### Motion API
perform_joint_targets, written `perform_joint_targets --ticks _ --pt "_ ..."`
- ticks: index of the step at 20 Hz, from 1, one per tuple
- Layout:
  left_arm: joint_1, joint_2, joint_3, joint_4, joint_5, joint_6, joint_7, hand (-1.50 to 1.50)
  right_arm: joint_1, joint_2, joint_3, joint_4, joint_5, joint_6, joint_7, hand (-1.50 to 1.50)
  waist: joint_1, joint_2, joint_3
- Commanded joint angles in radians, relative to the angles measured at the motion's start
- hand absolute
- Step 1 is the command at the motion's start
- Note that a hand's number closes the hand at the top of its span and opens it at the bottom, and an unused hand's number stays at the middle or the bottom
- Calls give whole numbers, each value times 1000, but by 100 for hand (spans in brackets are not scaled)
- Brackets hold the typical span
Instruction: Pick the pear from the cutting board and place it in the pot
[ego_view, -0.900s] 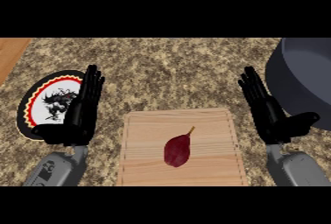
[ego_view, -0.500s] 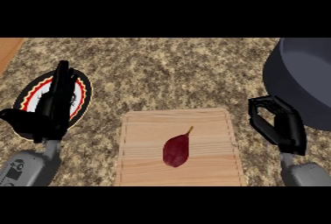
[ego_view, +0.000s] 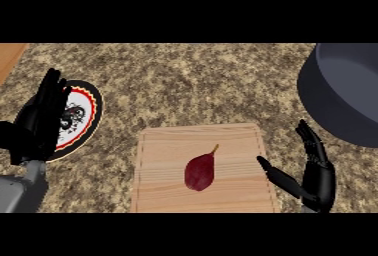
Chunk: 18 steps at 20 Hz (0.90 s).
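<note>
One dark red pear (ego_view: 200, 171), one wooden cutting board (ego_view: 159, 172), one grey pot (ego_view: 343, 95), one patterned plate (ego_view: 90, 117), one speckled counter (ego_view: 184, 75). Two black hands: one left hand (ego_view: 38, 125), one right hand (ego_view: 316, 176).

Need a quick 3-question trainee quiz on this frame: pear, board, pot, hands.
1. True or false: the pear lies in the pot.
2. Which hand is nearer the pear? A) left hand B) right hand
3. Fill in: in the head view, the left hand overlaps the patterned ___.

Key: 1 false, it lies on the cutting board; 2 B; 3 plate.
</note>
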<state>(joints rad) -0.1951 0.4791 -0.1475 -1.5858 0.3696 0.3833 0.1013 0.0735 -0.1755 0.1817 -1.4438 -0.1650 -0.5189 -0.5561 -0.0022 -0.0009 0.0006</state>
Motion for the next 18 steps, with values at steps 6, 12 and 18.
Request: perform_joint_targets --ticks 6,12,18 --pt "-16 -26 11 -3 -26 -2 20 0 17 -265 143 -257 117 144 423 -150 1 -1 -4" --pt "-18 -27 13 32 -37 -18 10 0 -74 -375 301 -372 263 236 778 -150 7 2 -6" --pt "-36 -37 18 5 -39 -20 52 0 -249 -342 387 -477 284 374 1159 -150 8 -1 -3"
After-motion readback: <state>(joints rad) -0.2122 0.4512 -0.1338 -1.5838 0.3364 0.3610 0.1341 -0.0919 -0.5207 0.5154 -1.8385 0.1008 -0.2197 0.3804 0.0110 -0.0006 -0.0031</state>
